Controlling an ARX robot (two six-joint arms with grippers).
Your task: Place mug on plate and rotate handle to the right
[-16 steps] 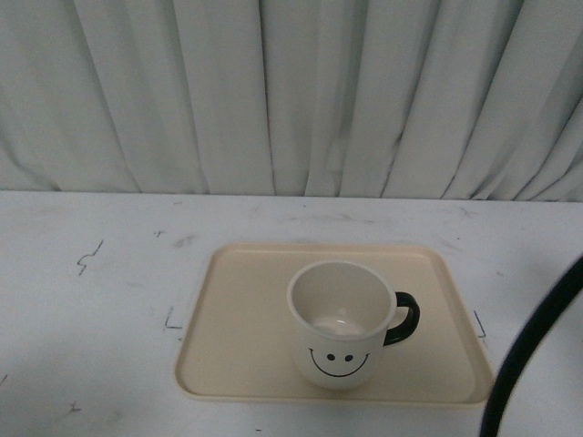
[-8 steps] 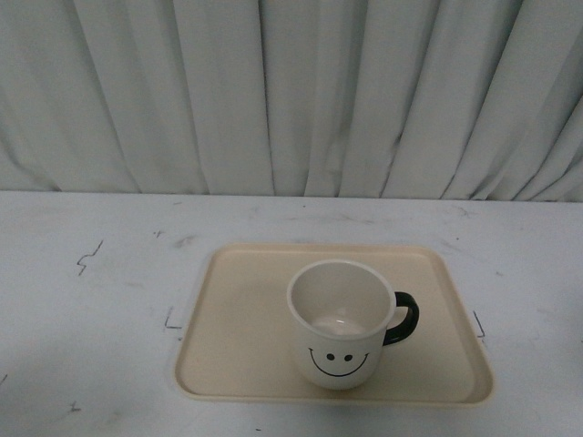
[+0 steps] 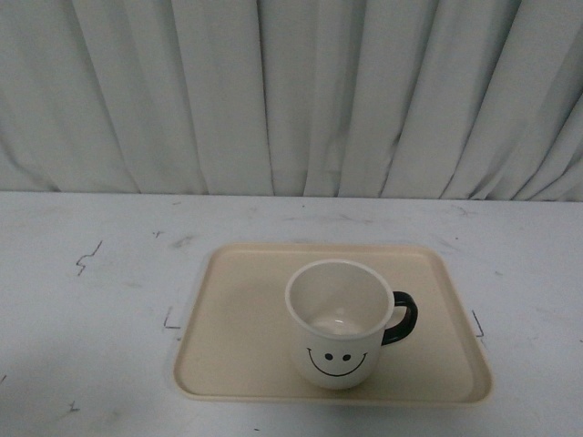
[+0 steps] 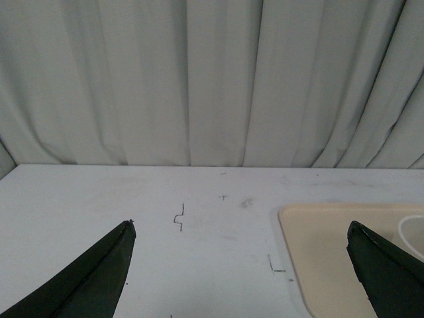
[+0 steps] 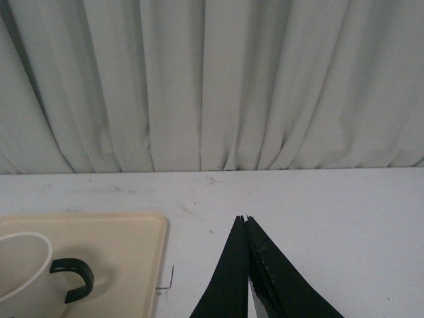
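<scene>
A white table (image 3: pixel 100 300) sits in front of a long grey curtain (image 3: pixel 291 91), and that is all the room you can see. Your right claw (image 5: pixel 246 222) has its two black tips pressed together with nothing between them, and it hangs over bare table just beside the plate (image 5: pixel 142 228). Your left claw (image 4: pixel 242 232) is spread wide and holds nothing, with the plate's corner near one tip. The mug (image 3: pixel 339 323) stands upright on the plate (image 3: pixel 237 319), a bit right of the middle, smiley face toward you. Its handle (image 3: pixel 402 317) points to the right. So the job looks done to me. Keep both claws well away from the mug, and if you pull back, go slowly so nothing bumps the plate. The table has small dark marks and scuffs.
</scene>
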